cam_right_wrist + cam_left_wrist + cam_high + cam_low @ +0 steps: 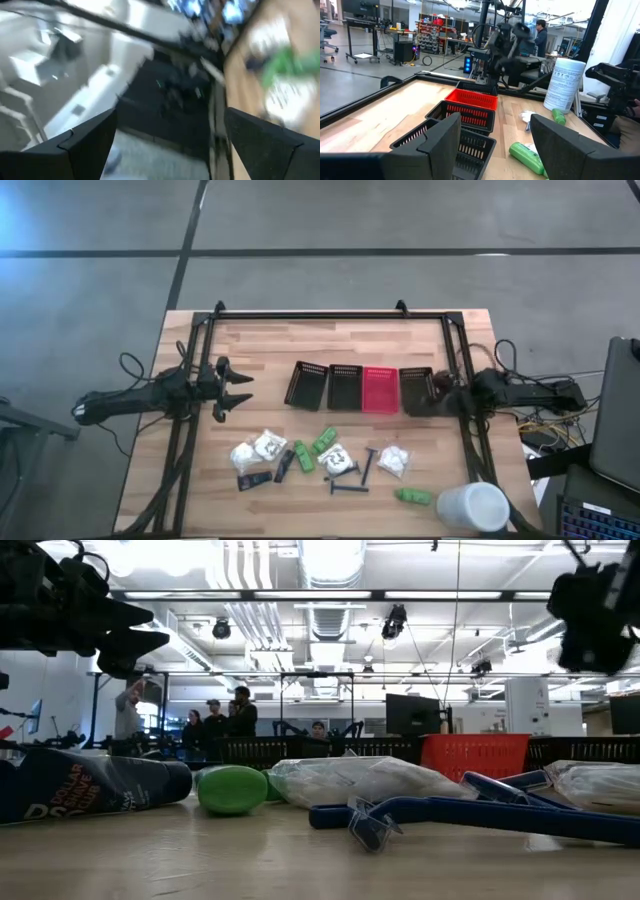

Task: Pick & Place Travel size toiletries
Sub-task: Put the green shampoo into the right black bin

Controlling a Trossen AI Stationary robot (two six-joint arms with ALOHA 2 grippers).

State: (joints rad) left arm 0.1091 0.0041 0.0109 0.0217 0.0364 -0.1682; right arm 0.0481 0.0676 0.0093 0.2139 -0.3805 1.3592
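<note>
The scene is evenly and brightly lit from overhead; in the low view, long ceiling lights (330, 595) are blown out to white glare. Only soft, short shadows are cast on the wooden counter (270, 345). The nearest razor (470, 812) at lower right is rendered soft, out of focus. The right wrist view is heavily smeared by motion blur; the left wrist view is sharp.

Table (260, 345): pale wood planks, matt. Bins (345, 388): plastic mesh. Packets (258, 450): crinkly white film. Bottles (412, 496): glossy green plastic. Cup (473, 506): smooth white.
</note>
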